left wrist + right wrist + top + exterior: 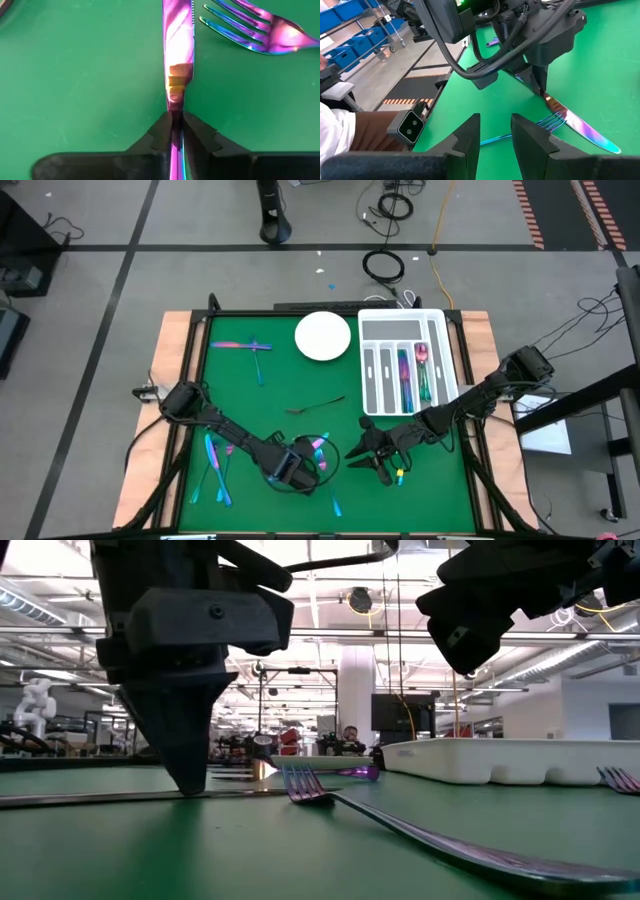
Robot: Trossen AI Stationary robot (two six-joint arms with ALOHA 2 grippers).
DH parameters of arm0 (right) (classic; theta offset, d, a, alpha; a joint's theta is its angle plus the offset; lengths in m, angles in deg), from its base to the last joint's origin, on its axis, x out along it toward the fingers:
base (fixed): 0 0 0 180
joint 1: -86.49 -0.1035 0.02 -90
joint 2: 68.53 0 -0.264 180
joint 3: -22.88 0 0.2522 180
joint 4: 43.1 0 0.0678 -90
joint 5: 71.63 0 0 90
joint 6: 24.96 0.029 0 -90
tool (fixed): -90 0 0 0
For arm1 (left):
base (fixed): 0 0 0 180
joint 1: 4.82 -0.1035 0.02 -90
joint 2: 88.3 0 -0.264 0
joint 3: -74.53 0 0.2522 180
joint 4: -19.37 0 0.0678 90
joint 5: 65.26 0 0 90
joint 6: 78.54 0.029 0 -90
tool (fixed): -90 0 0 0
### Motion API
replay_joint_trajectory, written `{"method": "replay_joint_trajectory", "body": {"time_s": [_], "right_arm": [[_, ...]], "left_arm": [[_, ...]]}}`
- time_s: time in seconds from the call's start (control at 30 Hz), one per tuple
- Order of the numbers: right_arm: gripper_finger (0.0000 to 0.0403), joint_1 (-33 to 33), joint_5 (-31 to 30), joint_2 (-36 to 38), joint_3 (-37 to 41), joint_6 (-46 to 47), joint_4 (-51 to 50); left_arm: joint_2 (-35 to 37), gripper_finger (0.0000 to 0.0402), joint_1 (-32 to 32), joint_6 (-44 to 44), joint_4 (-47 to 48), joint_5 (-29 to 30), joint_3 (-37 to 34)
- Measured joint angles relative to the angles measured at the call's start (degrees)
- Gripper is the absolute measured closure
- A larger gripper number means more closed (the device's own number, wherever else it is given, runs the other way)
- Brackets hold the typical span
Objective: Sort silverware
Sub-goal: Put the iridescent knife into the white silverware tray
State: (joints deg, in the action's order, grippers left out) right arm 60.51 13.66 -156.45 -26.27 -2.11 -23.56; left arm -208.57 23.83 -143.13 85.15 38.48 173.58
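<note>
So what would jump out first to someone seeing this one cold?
Probably the left gripper, down on the green mat near the table's front, pinched shut on an iridescent knife with a fork lying just beside it. The right gripper hovers close by with its jaws apart and empty. At the back right, the white slotted tray already holds a few colourful pieces, next to a white plate.

Bright overhead lighting throughout; glare streaks the knife [178, 55], and the low view's foreground is blurred.
</note>
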Motion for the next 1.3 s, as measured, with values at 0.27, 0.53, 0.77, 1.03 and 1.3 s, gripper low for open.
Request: {"method": "replay_joint_trajectory", "body": {"time_s": [0.27,0.53,0.77,1.03,1.3], "right_arm": [[0.0303,0.0,0.0,0.0,0.0,0.0,-0.2],[0.0303,0.0,0.0,0.0,0.0,0.0,-1.1],[0.0303,0.0,0.0,0.0,0.0,0.4,-1.8],[0.0303,0.0,0.0,0.0,0.0,0.5,-1.8],[0.0303,0.0,0.0,0.0,0.0,0.5,-1.9]], "left_arm": [[2.4,0.0269,-0.8,-0.7,0.3,-1.2,-0.1],[3.7,0.0247,-0.9,-1.1,0.9,-1.3,-0.1],[3.5,0.0247,-1.0,-2.7,-1.0,-1.8,-1.4],[3.5,0.0247,-1.0,-2.7,-3.5,-2.7,-4.0],[3.8,0.0272,-0.9,-3.1,-8.9,-3.8,-7.2]]}}
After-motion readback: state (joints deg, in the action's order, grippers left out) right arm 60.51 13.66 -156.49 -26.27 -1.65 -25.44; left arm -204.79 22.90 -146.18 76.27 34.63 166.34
